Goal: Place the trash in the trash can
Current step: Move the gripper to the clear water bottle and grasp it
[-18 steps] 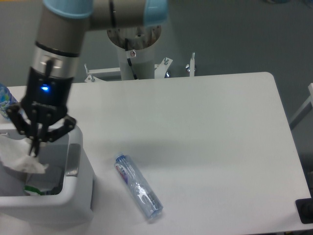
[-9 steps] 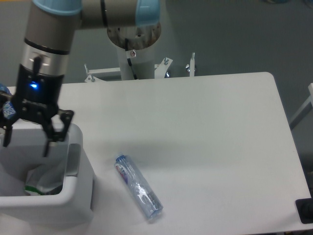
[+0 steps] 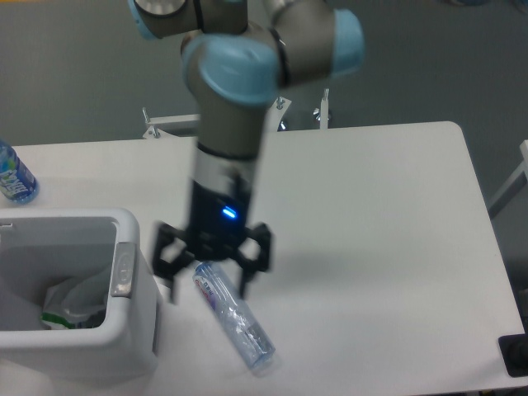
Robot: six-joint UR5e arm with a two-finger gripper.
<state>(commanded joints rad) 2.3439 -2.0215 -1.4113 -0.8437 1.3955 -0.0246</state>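
Note:
A slim clear plastic bottle (image 3: pixel 236 318) with a blue-red label lies on the white table, its capped end toward the upper left. My gripper (image 3: pixel 208 287) hangs open right over the bottle's upper end, one finger on each side of it, blurred by motion. The crumpled clear wrapper (image 3: pixel 73 297) lies inside the white trash can (image 3: pixel 136 330) at the front left, which has a grey handle plate (image 3: pixel 124 268) on its right wall.
Another bottle with a blue-green label (image 3: pixel 15 176) stands at the table's far left edge behind the bin. The arm's base post (image 3: pixel 216 115) rises behind the table. A dark object (image 3: pixel 516 355) sits at the right front corner.
The arm swung right from above the bin to over the lying bottle. The wrapper, held a second ago, left the fingers and now rests in the bin.

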